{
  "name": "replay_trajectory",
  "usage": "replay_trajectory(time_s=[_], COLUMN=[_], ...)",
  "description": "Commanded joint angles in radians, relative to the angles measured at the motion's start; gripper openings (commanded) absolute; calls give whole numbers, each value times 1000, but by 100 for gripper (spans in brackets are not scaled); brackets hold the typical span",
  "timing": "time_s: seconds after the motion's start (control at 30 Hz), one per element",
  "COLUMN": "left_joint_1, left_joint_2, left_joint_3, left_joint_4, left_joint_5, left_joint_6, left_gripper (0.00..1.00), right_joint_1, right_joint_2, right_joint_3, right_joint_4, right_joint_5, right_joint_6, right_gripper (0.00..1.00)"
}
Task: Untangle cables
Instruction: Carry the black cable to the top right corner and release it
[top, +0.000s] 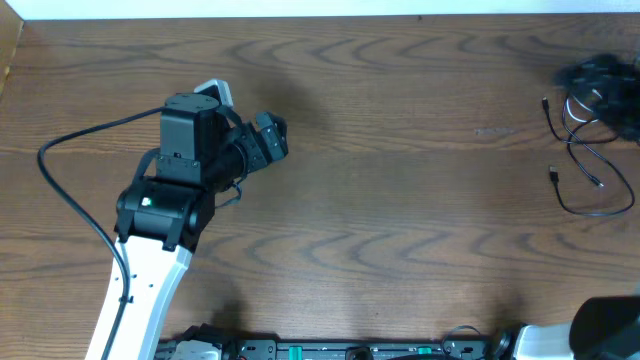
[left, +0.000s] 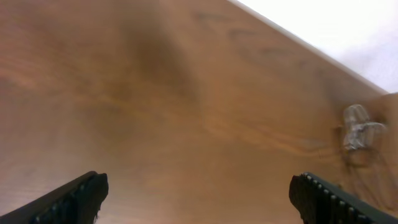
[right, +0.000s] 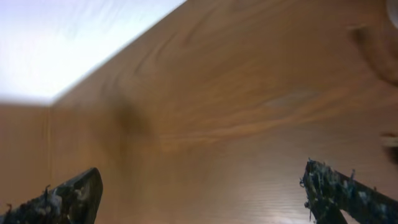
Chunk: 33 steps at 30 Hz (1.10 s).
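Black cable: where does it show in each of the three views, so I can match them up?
Overhead: the black cable lies loosely looped on the table at the far right.
Left wrist: not identifiable; only a blurred pale lump at the right.
Right wrist: not recognisable in it.
Shared landmark: the table's far edge against white, seen in all three views.
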Motion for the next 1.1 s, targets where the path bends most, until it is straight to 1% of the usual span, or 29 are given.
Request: replay_trajectory(time_s=[0.0,0.07,0.2,0.23,0.33,0.57,0.63,0.7,0.93,1.07], left_joint_1=[3,3,3,3,3,3,3,3,3,3], left_joint_2=[33,52,90,109,133,158,158,158,158,158], left_joint_3=[4,4,3,3,3,3,3,3,3,3], left_joint_4=[-71,-98,-98,-99,-99,-99,-99,-99,-99,-99], left_joint_5=[-80,-80,-80,-80,-80,-80,-80,-80,-80,-80], left_joint_6=[40,39,32,32,32,32,32,32,32,32], left_gripper=[98,98,98,98,98,99,99,99,99,99], right_joint_1=[169,262,419,479,539,566,566,564,563,563], right_joint_2=[-43,-54,-87,-109,-154,-291,-317,-344,-380,-380], right_joint_3=[2,3,6,20,74,100,100,100,94,59], right_joint_4=[-25,-31,-39,-61,-146,-229,-256,-258,-259,-268], right_joint_5=[90,169,297,360,446,450,491,559,699,713], right_joint_6=[-88,-92,-135,-135,-135,-132,-172,-175,-176,-176], right_gripper=[99,99,99,99,99,99,99,99,99,99])
